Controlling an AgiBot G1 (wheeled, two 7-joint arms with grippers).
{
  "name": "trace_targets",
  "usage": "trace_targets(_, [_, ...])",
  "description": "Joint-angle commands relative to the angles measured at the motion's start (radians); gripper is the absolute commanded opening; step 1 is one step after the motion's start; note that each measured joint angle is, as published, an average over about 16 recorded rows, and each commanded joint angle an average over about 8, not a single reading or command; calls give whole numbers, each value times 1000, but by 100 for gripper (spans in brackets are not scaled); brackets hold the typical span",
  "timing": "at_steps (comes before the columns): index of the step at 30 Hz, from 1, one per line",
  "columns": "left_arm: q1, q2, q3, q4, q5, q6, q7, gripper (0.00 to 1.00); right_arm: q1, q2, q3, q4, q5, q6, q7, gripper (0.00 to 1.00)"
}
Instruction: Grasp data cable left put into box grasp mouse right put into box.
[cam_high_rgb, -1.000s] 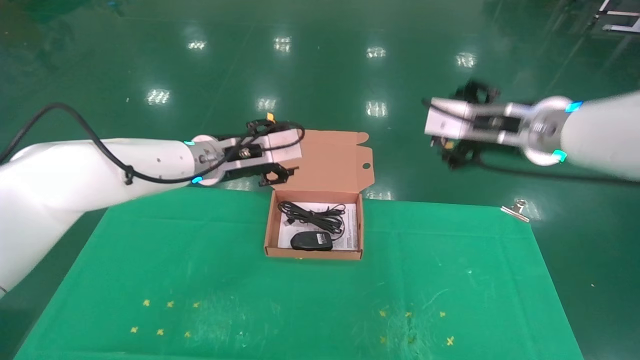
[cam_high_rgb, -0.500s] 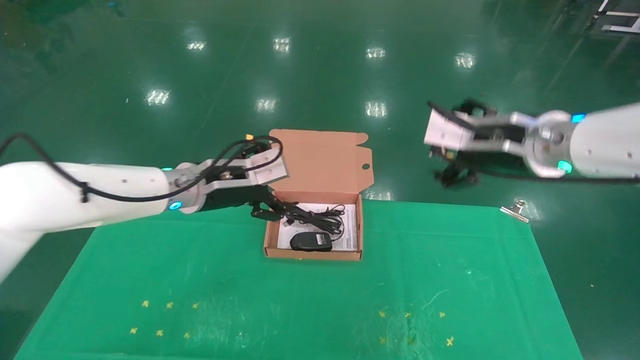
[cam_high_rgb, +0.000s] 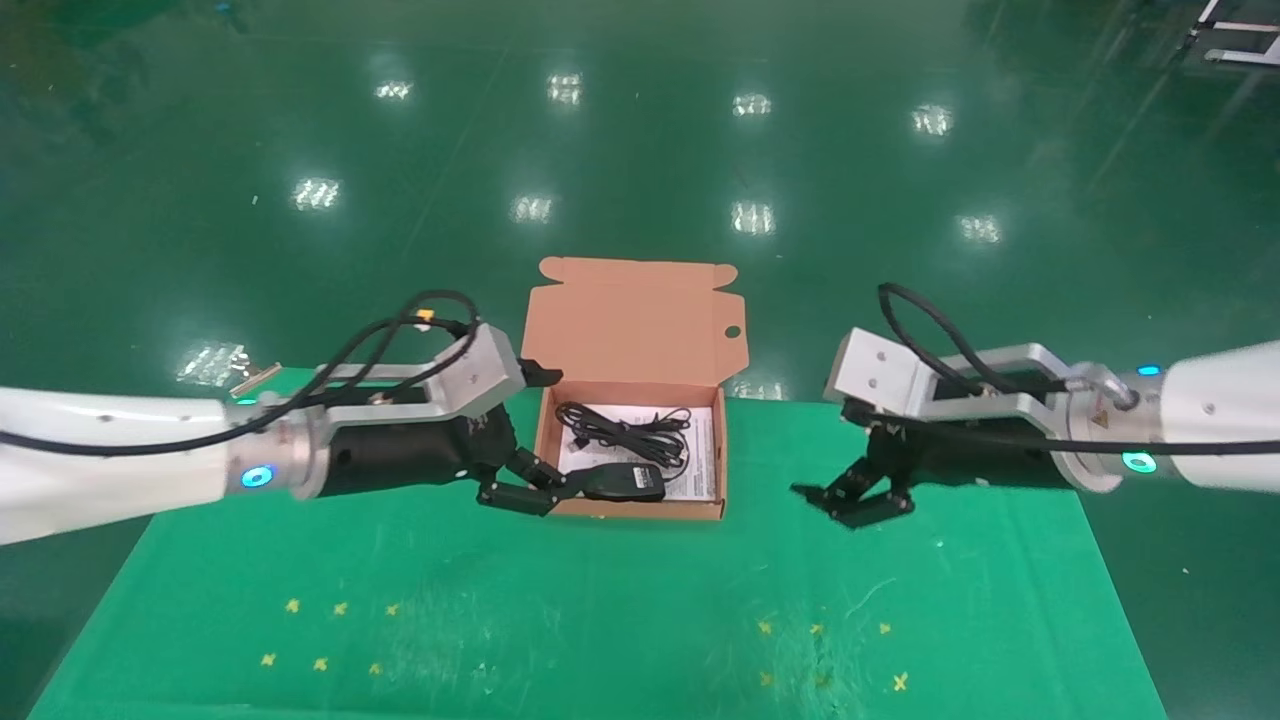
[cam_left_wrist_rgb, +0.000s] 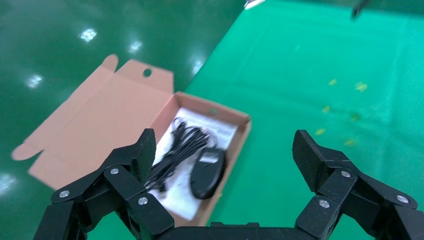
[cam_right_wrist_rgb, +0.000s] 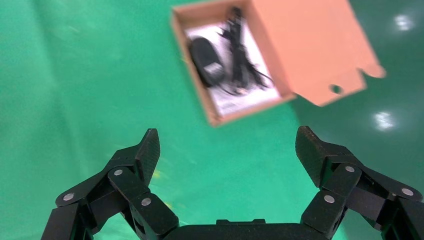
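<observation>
The orange-brown box (cam_high_rgb: 545, 445) stands open at the back middle of the green cloth, its flap lid (cam_high_rgb: 635, 320) raised behind it. Inside, on a white leaflet (cam_high_rgb: 703, 462), lie the looped black data cable (cam_high_rgb: 625, 432) and, in front of it, the black mouse (cam_high_rgb: 622, 481). My left gripper (cam_high_rgb: 522, 480) is open and empty, high over the box's front left corner. My right gripper (cam_high_rgb: 852, 497) is open and empty, over the cloth to the right of the box. The left wrist view shows the left gripper (cam_left_wrist_rgb: 225, 145), box (cam_left_wrist_rgb: 243, 131), cable (cam_left_wrist_rgb: 180, 147) and mouse (cam_left_wrist_rgb: 207, 172). The right wrist view shows the right gripper (cam_right_wrist_rgb: 227, 141), box (cam_right_wrist_rgb: 216, 119), mouse (cam_right_wrist_rgb: 205, 60) and cable (cam_right_wrist_rgb: 240, 55).
The green cloth (cam_high_rgb: 600, 610) covers the table, with small yellow cross marks front left (cam_high_rgb: 330, 635) and front right (cam_high_rgb: 825, 655). A metal clip (cam_high_rgb: 252, 375) sits at the cloth's back left corner. Shiny green floor (cam_high_rgb: 640, 120) lies beyond the table's far edge.
Both arms have come forward, and the right one down. The left gripper moved from behind the box's left side to its front left corner. The right gripper dropped from over the floor to over the cloth.
</observation>
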Motion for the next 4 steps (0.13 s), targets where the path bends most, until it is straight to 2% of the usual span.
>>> trace_targets(1, [34,-36,-47,-28,-64,55,0,100,-55,13,70,-3,87,-46,-42,100])
trace_targets(4, [49,-51,-67,-40,-91,78,0,100,-78,18,100,-4,124,-65,-59,100])
